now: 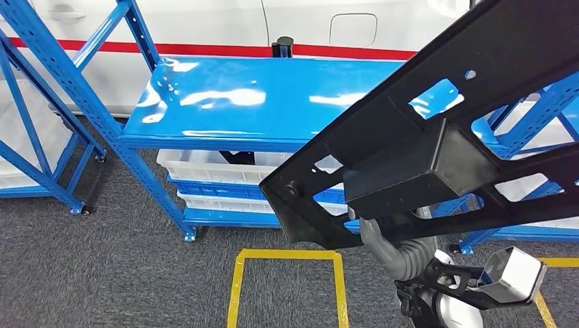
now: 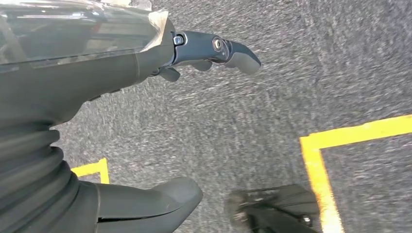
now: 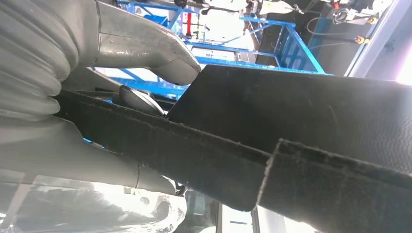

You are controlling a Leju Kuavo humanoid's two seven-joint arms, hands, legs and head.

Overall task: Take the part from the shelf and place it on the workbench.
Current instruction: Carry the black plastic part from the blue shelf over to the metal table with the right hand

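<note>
A large black moulded part [image 1: 437,130] with cut-out holes and a boxy block on it stretches from the picture's middle up to the top right in the head view. My right hand [image 1: 394,240] holds it from below, mostly hidden behind it. In the right wrist view the right hand [image 3: 111,53] grips the part [image 3: 291,126], its thumb pressed on the felt-like black edge. Ahead of the part's lower end stands the glossy blue workbench top [image 1: 252,102], bare. My left hand [image 2: 145,63] hangs over grey carpet, fingers apart and holding nothing.
White bins [image 1: 205,167] sit on the blue lower shelves under the bench top. Blue racks stand at the left [image 1: 48,102] and the right [image 1: 539,123]. A yellow floor outline [image 1: 287,257] lies in front of the bench. A white car body with a red stripe [image 1: 205,27] stands behind.
</note>
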